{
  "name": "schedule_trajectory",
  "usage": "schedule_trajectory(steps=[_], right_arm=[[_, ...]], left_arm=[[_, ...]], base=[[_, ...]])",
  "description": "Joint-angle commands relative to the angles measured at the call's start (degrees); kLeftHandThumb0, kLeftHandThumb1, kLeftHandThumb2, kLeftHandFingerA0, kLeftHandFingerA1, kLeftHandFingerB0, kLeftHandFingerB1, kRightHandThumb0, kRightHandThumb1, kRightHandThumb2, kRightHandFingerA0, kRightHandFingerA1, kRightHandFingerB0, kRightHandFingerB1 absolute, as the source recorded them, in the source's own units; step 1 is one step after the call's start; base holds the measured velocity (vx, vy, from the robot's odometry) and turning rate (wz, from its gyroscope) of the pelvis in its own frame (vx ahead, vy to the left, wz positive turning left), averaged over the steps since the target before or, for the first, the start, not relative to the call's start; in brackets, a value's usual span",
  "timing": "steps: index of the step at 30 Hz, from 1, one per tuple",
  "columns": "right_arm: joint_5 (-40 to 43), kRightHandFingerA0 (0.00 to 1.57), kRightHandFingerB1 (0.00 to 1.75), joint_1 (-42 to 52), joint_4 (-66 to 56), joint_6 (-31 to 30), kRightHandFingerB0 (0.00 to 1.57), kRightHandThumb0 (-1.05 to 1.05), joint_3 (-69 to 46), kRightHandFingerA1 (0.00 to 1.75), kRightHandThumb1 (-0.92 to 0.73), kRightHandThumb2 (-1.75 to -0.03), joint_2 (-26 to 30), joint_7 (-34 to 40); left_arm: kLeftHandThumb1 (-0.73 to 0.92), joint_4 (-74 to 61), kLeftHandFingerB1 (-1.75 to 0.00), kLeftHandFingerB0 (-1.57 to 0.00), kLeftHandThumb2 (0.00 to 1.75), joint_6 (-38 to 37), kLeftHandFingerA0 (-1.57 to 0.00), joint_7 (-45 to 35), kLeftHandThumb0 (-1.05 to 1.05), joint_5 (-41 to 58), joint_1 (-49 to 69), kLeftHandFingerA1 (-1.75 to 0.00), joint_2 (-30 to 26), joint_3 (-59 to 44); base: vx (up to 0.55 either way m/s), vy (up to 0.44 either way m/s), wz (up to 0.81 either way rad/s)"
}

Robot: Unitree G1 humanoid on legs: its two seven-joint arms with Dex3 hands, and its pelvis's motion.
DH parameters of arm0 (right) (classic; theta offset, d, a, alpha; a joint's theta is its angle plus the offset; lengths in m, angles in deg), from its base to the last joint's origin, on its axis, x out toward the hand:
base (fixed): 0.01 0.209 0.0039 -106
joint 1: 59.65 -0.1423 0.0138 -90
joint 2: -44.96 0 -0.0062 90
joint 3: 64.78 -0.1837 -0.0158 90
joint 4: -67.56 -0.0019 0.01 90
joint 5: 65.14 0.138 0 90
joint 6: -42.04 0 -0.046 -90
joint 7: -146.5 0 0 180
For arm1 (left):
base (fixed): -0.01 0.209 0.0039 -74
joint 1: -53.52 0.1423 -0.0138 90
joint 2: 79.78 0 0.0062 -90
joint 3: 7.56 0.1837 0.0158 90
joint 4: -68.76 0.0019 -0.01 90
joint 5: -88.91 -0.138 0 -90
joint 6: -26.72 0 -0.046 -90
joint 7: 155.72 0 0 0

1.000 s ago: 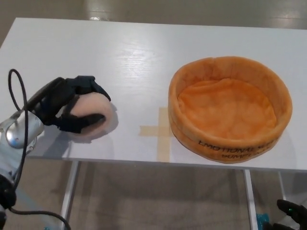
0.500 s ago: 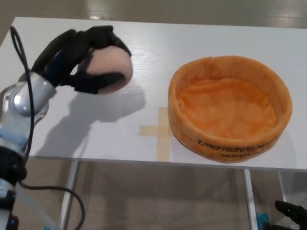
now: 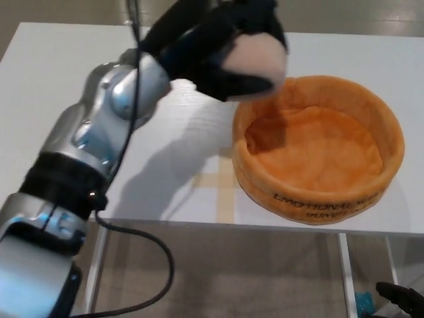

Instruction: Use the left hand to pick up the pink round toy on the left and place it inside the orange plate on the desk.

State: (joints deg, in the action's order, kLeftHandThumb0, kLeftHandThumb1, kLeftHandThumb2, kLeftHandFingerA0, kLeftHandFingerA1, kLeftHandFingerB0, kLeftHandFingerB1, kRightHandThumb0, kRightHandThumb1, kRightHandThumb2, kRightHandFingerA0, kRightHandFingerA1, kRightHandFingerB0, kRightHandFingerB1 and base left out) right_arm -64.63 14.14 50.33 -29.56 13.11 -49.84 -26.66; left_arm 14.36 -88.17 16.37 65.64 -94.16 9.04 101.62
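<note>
My left hand [image 3: 225, 50] is shut on the pink round toy [image 3: 257, 58], black fingers wrapped over and under it. The hand is raised above the white table [image 3: 79, 73], over the left rim of the orange plush plate [image 3: 318, 149], which sits on the table's right side. The toy's shadow falls on the plate's inner left wall. Of my right hand [image 3: 401, 299] only dark fingertips show, at the bottom right corner below the table edge.
A tan tape cross [image 3: 222, 182] marks the table just left of the plate. My left forearm [image 3: 99, 126] stretches across the table's left half. A black cable [image 3: 142, 265] hangs below the front edge. Table legs [image 3: 344, 275] stand underneath.
My left hand has carried the pink toy up and to the right, from the table's left side to above the plate's left rim. The plate has not moved.
</note>
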Motion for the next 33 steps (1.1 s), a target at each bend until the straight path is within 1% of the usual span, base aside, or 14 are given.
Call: schedule_trajectory(steps=[1, 7, 8, 11, 12, 15, 16, 17, 28, 29, 30, 31, 32, 33], right_arm=[[0.03, 0.44, 0.68, 1.11, 0.45, 0.34, 0.41, -0.11, -0.01, 0.74, -0.30, -0.95, -0.51, 0.46], [0.07, 0.46, 0.71, 1.24, 0.09, 0.76, 0.44, -0.10, 0.08, 0.76, -0.30, -0.96, -0.88, 0.44], [0.09, 0.47, 0.71, 1.25, 0.08, 0.93, 0.45, -0.09, 0.05, 0.76, -0.30, -0.95, -0.92, 0.40], [0.20, 0.46, 0.70, 1.11, 0.16, 0.96, 0.44, -0.14, -0.03, 0.76, -0.28, -0.96, -0.94, 0.24], [0.09, 0.46, 0.70, 0.80, 0.15, 0.74, 0.44, -0.12, 0.07, 0.76, -0.29, -0.95, -0.88, 0.38], [-0.22, 0.47, 0.70, 0.23, 0.23, 0.45, 0.45, -0.13, 0.31, 0.76, -0.28, -0.95, -0.81, 0.86], [-0.55, 0.47, 0.70, 0.34, 0.24, 0.43, 0.45, -0.12, 0.60, 0.75, -0.30, -0.94, -0.73, 1.09], [-0.62, 0.49, 0.71, 0.59, 0.19, 0.65, 0.46, -0.15, 0.72, 0.77, -0.27, -0.95, -0.71, 1.08], [-0.18, 0.44, 0.70, 1.08, 0.30, 0.54, 0.46, -0.11, 0.65, 0.74, -0.30, -0.94, -0.79, 0.75], [-0.18, 0.45, 0.71, 1.04, 0.29, 0.60, 0.47, -0.07, 0.63, 0.74, -0.30, -0.94, -0.76, 0.85], [-0.28, 0.46, 0.71, 1.02, 0.16, 0.72, 0.47, -0.10, 0.71, 0.75, -0.27, -0.94, -0.67, 1.00], [-0.36, 0.46, 0.71, 1.02, 0.07, 0.76, 0.47, -0.10, 0.78, 0.75, -0.27, -0.94, -0.61, 1.04], [-0.36, 0.47, 0.71, 0.88, 0.02, 0.73, 0.48, -0.08, 0.78, 0.76, -0.28, -0.94, -0.61, 1.07], [-0.34, 0.47, 0.71, 0.77, -0.01, 0.71, 0.48, -0.08, 0.76, 0.76, -0.28, -0.94, -0.61, 1.10]], left_arm=[[0.72, -2.61, -1.05, -0.87, 0.67, 3.76, -0.85, 0.30, -0.13, -4.63, -1.41, -1.61, 3.57, 2.84], [0.70, -4.03, -1.05, -0.86, 0.76, 7.25, -0.85, -0.23, -0.09, -6.55, -0.77, -1.54, 6.46, 5.02], [0.71, -3.68, -0.73, -0.97, 0.71, 7.18, -0.89, -0.07, -0.13, -6.73, -0.60, -1.46, 7.22, 5.52], [0.60, -1.80, -0.50, -0.80, 0.58, 6.21, -0.80, 1.90, -0.12, -6.77, -0.30, -1.38, 8.45, 5.67], [0.51, -0.37, -0.41, -0.62, 0.56, 4.86, -0.89, 2.64, -0.21, -6.57, -0.40, -0.75, 8.73, 5.53], [0.39, 0.84, -0.39, -0.39, 0.62, 4.58, -0.65, 2.21, -0.39, -6.23, -0.82, -0.54, 8.93, 5.30], [0.36, -0.72, -0.25, -0.07, 0.65, 10.18, 0.00, -3.70, -0.66, -7.31, -1.17, -0.15, 8.25, 6.68], [0.44, -1.64, -0.14, -0.05, 0.81, 12.33, 0.00, -6.14, -0.71, -8.17, -1.20, -0.01, 7.67, 7.54], [0.39, -5.56, -0.13, -0.01, 0.83, 13.65, 0.00, -11.51, -0.71, -6.19, -0.56, 0.00, 5.47, 7.80], [0.44, -6.78, -0.19, 0.00, 0.65, 13.82, 0.00, -12.83, -0.90, -5.38, -0.64, 0.00, 5.12, 7.42], [0.41, -9.46, -0.08, 0.00, 0.86, 13.85, 0.00, -15.34, -0.76, -3.68, -0.87, 0.00, 4.26, 6.55], [0.41, -10.66, -0.08, 0.00, 0.86, 13.79, 0.00, -16.34, -0.76, -2.96, -0.98, 0.00, 3.86, 6.14], [0.44, -12.27, -0.13, 0.00, 0.67, 14.21, 0.00, -17.37, -0.94, -2.45, -1.16, 0.00, 3.50, 5.70], [0.44, -13.43, -0.13, 0.00, 0.67, 14.62, 0.00, -18.11, -0.94, -2.17, -1.23, 0.00, 3.27, 5.38]], base=[[0.00, 0.000, 0.00], [0.00, 0.000, 0.00], [0.00, 0.000, 0.00], [0.00, 0.000, 0.00], [0.00, 0.000, 0.00], [0.00, 0.000, 0.00], [0.00, 0.000, 0.00], [0.00, 0.000, 0.00], [0.00, 0.000, 0.00], [0.00, 0.000, 0.00], [0.00, 0.000, 0.00], [0.00, 0.000, 0.00], [0.00, 0.000, 0.00], [0.00, 0.000, 0.00]])
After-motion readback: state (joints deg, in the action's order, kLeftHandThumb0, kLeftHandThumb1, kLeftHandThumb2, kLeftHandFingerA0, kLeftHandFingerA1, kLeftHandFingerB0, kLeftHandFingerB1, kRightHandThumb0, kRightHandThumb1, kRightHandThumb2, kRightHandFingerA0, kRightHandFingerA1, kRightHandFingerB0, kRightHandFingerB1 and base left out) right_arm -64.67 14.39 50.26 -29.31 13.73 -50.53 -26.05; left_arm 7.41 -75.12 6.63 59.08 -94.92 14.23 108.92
